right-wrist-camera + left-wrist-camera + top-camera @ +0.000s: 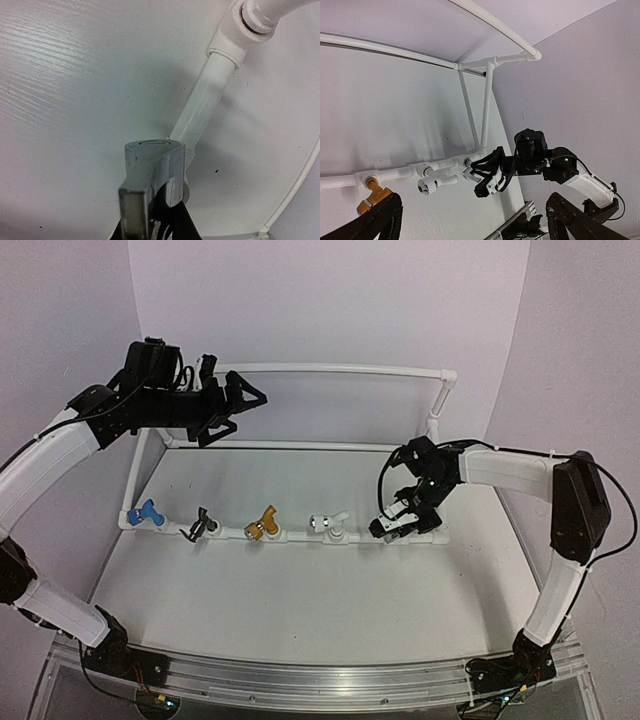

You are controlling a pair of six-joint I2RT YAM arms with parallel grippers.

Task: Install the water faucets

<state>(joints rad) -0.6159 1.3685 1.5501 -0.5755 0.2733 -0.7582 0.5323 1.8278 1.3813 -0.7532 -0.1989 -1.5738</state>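
At the right end of the near rail of the white pipe frame (330, 368), silver-grey faucet (150, 175) pinched between the narrowly parted fingers (177, 227) of the right gripper (395, 525). In the right wrist view, long axis in line with those fingers, rounded far end aimed at the pipe section straight ahead and close against its collar; seated or not, cannot tell. Along the same near rail, to the left, four more in a row, each apart from the next: blue faucet (146, 512) at the left corner, then black faucet (203, 525), gold faucet (265, 523) and white faucet (330, 523), the last just left of the right gripper. Black and gold both slanted across the rail, lower ends toward the near left. White lying more along the rail, knurled end leftward. Blue too small to read a direction. Left gripper (235, 400) raised at the far left, above the far-left part of the frame, well apart from every faucet, fingers (380, 222) spread wide and pinching nothing. Frame resting on the white tabletop (300, 610).
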